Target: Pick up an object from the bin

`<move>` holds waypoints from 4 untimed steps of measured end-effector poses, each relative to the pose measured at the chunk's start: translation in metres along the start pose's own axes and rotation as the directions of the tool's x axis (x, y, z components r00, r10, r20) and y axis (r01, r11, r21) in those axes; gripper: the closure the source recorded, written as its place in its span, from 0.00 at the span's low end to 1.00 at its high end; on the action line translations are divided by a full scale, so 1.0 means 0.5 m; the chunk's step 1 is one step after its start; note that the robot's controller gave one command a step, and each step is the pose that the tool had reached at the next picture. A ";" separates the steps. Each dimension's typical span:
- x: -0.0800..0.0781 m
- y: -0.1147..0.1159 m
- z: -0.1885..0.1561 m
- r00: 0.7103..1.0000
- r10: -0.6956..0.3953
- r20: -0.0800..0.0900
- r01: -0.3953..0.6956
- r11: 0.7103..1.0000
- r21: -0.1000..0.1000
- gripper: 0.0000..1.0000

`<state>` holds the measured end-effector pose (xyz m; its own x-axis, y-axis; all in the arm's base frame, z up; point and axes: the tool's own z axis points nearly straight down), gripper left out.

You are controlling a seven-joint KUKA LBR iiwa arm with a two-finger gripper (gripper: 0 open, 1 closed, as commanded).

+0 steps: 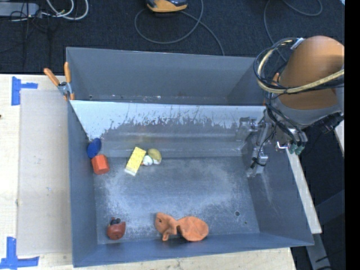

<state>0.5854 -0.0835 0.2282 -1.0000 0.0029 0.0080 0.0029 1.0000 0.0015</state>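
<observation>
My gripper (256, 166) hangs at the right side of the bin, close to the right wall, with its fingertips just above the floor and nothing between them. No loose thing lies under it. The nearest thing is an orange squirrel-shaped toy (182, 228) at the front middle of the bin, well to the gripper's left and nearer the front. A yellow block (135, 160) lies at the back left, with a small pale yellow-green lump (152, 157) touching its right end.
An orange-red block (100, 163) and a blue piece (93, 147) sit against the left wall. A dark red apple-like piece (116, 229) lies at the front left. The arm with its orange cover and cables stands over the bin's right rim.
</observation>
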 end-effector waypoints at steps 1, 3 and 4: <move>-0.002 0.000 -0.010 1.000 -0.002 0.008 0.002 1.000 0.001 0.00; 0.076 0.036 0.176 0.995 -0.102 0.007 0.102 0.995 0.001 0.00; 0.092 0.112 0.251 0.986 -0.164 0.005 0.164 0.986 0.002 0.00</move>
<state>0.5384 -0.0271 0.1033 -0.9869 -0.1613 0.0026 -0.1613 0.9869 0.0008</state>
